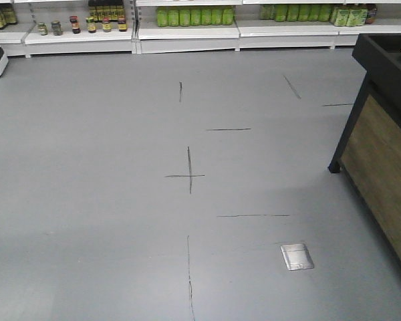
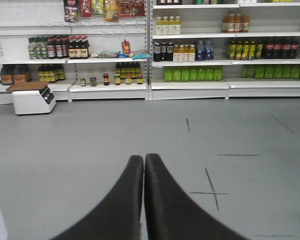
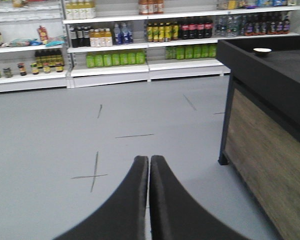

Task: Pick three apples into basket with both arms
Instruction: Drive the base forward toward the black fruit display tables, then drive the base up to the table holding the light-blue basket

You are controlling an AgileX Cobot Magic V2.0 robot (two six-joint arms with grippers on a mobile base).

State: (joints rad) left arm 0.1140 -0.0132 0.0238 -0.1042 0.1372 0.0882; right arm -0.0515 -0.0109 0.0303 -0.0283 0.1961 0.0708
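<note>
Hovering over floor (image 2: 65, 150), left jaws and right jaws clench empty, bases cut off.

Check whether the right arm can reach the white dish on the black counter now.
Probably not: the right gripper is shut over bare floor, and the dish sits far off on the counter, well beyond it.

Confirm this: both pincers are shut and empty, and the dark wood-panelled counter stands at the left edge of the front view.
Not quite. The counter stands at the right edge, as the exterior front-facing view shows. The rest holds: the left pincer and the right pincer are both shut and empty.
</note>
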